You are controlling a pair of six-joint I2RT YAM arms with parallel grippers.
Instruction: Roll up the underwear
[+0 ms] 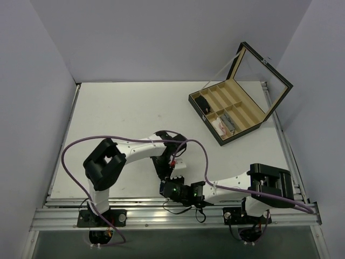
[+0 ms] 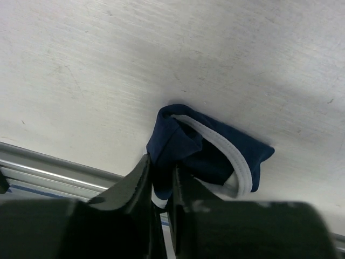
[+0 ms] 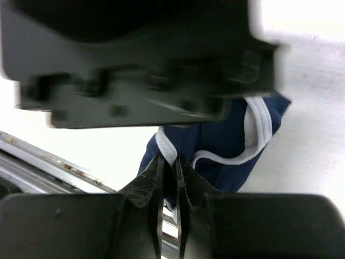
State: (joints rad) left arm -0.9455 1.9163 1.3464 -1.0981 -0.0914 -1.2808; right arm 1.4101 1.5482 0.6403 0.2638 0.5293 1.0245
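**Desk editor:** Where is the underwear (image 2: pixel 210 154) right now?

**Photographer:** It is bunched into a loose navy wad with white trim looping over it. It sits on the desk (image 2: pixel 108 65) at the near edge, just beside the metal rail (image 2: pixel 48 167) and between the two arms' bases.

**Desk editor:** And the end effectors?

**Photographer:** Both are on it. The left end effector (image 2: pixel 160 168) has its fingers drawn close, with a fold of cloth and trim pinched between them. The right end effector (image 3: pixel 170 159) is closed on another fold, and the left one's dark body looms just above it in the right wrist view.

**Desk editor:** How does the garment lie from them?

**Photographer:** From the left fingertips the wad stretches away to the right, its long axis roughly along the rail. Neither arm is nearer — both hold it, crowded tip to tip.

**Desk editor:** Is there room to work?

**Photographer:** Little toward the rail, plenty of bare desk on the far side. The wooden box (image 1: pixel 205 120) stands well apart at the far right. My judgement is that the roll is not tidy yet. Any turn should carry the cloth away from the rail — with care that the two end effectors do not knock together.
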